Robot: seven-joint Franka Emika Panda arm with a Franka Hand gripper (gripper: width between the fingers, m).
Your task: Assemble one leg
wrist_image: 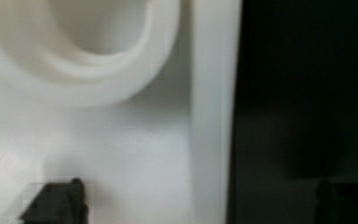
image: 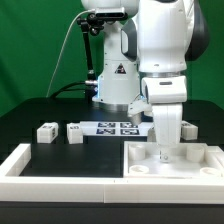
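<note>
Two legs (image: 45, 130) (image: 75, 131), small white blocks with tags, lie on the black table at the exterior view's left. A third small white piece (image: 188, 127) shows partly behind the arm. My gripper (image: 165, 152) is lowered onto the large white tray-like piece (image: 205, 168) at the front right, well apart from the legs. In the wrist view my gripper (wrist_image: 199, 200) is open, with dark fingertips (wrist_image: 55, 200) far apart. Between them lie the tray piece's white surface (wrist_image: 140, 140), with a round recess (wrist_image: 87, 40), and its straight edge against the black table. No leg shows in the wrist view.
The marker board (image: 118, 127) lies on the table between the legs and the tray piece. A white L-shaped rail (image: 25, 165) borders the front left. The robot base (image: 112, 80) stands behind the marker board.
</note>
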